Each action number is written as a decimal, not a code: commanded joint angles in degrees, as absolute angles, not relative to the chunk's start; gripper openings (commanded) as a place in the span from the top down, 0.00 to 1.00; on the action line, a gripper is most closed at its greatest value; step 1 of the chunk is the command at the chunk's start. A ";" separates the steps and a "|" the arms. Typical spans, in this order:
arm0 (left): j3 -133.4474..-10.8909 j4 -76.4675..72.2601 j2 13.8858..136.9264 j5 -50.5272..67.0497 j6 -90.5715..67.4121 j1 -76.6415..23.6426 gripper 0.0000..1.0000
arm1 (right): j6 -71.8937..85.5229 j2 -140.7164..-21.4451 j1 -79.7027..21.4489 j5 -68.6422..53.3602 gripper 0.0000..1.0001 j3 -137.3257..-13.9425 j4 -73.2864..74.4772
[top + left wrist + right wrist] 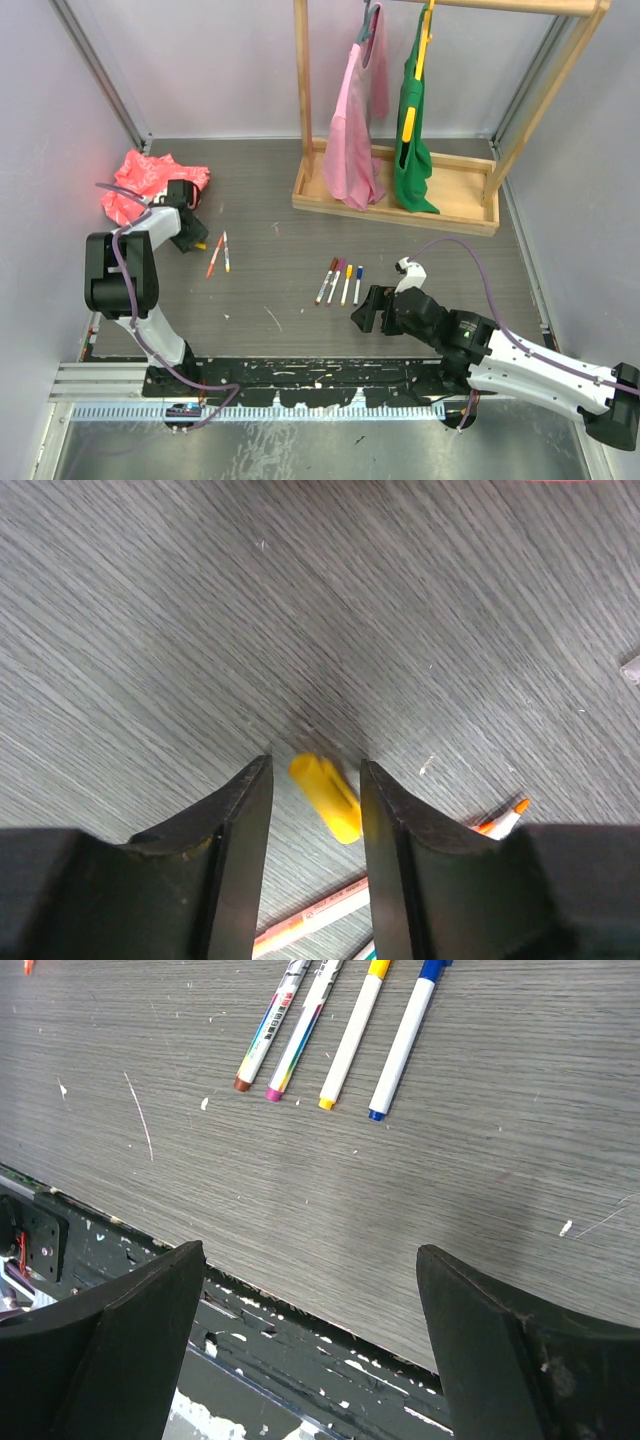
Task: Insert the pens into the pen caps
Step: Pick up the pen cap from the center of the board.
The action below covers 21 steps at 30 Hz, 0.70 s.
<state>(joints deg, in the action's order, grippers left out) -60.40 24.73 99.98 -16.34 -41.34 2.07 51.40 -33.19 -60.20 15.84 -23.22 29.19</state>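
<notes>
Yellow cap (pixel 326 796), where is it?

It lies flat on the table (pixel 150 600), right between the two fingers (pixel 245 820) of the left claw (pixel 315 768).

Is the claw holding it?

No. The claw is partly open. There is a gap on one side of the cap. On the other side the cap's end is right at the finger, and I cannot tell if they touch.

Which way does the cap point?

It lies on a slant, mostly pointing forward from the claw. So I think the fingers would squeeze it across its thin way.

Which arm is nearer?

The left one, by a lot. The right claw (pixel 310 1260) is well apart from the cap. It is wide open and holds nothing.

And the yellow pen (pixel 352 1035)?

It lies in a row of four pens (pixel 340 282) just ahead of the right claw, pointing away from it. Two more pens (pixel 218 254) lie near the left claw.
</notes>
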 commanded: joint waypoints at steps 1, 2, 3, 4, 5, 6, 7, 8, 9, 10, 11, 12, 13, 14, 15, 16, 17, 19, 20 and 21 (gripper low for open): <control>-60.69 22.29 100.11 -17.82 -41.76 2.73 0.63 | 51.40 -33.42 -60.07 17.05 0.08 -24.26 28.70; -60.57 22.13 100.11 -17.70 -41.65 2.82 0.65 | 51.38 -33.40 -60.03 16.99 0.08 -24.18 28.69; -60.42 21.93 100.10 -17.60 -41.46 2.81 0.68 | 51.41 -33.35 -60.07 17.01 0.08 -24.25 28.73; -60.39 21.77 100.10 -17.45 -41.24 2.88 0.70 | 51.39 -33.33 -60.06 16.91 0.09 -24.19 28.78; -60.38 21.67 100.11 -17.29 -40.96 2.90 0.73 | 51.41 -33.31 -60.04 16.90 0.08 -24.18 28.75; -60.38 21.63 100.03 -17.08 -40.65 3.03 0.76 | 51.40 -33.27 -60.04 16.89 0.08 -24.17 28.78; -60.31 21.62 99.97 -16.94 -40.53 2.99 0.78 | 51.36 -33.23 -60.03 16.92 0.09 -24.09 28.75; -60.23 21.62 99.87 -16.77 -40.44 2.99 0.80 | 51.38 -33.22 -60.03 16.88 0.09 -24.08 28.76; -60.14 21.50 99.78 -16.52 -40.43 2.99 0.83 | 51.36 -33.22 -59.96 16.88 0.09 -24.09 28.75; -59.93 21.39 99.52 -16.22 -40.37 2.99 0.85 | 51.39 -33.27 -59.98 16.94 0.08 -24.16 28.76; -59.75 21.17 99.23 -15.85 -40.40 2.99 0.87 | 51.34 -33.31 -60.04 16.88 0.08 -24.20 28.74; -59.58 21.04 98.70 -15.37 -40.28 2.93 0.89 | 51.38 -33.31 -60.07 16.80 0.09 -24.18 28.78; -59.45 20.87 98.20 -14.79 -40.14 2.99 0.91 | 51.39 -33.27 -60.03 16.83 0.09 -24.29 28.81; -59.30 20.69 97.08 -14.20 -39.85 3.01 0.93 | 51.40 -33.23 -60.03 16.79 0.08 -24.33 28.75; -59.18 20.54 96.19 -13.46 -39.51 2.99 0.94 | 51.37 -33.16 -60.03 16.85 0.08 -24.27 28.89; -59.08 20.42 95.08 -12.27 -39.16 2.99 0.94 | 51.41 -33.14 -60.03 16.80 0.09 -24.34 28.84; -58.99 20.39 93.84 -11.16 -38.74 2.99 0.95 | 51.40 -33.05 -60.04 16.87 0.08 -24.27 28.90; -58.41 20.39 90.86 -9.47 -38.06 2.80 0.96 | 51.42 -32.96 -60.09 17.05 0.08 -24.21 28.85; -57.74 20.39 89.03 -8.83 -37.94 2.55 0.96 | 51.47 -32.96 -60.05 17.07 0.08 -24.29 28.85; -57.07 20.35 87.12 -8.24 -37.89 2.03 0.95 | 51.42 -32.96 -60.03 17.26 0.08 -24.40 28.88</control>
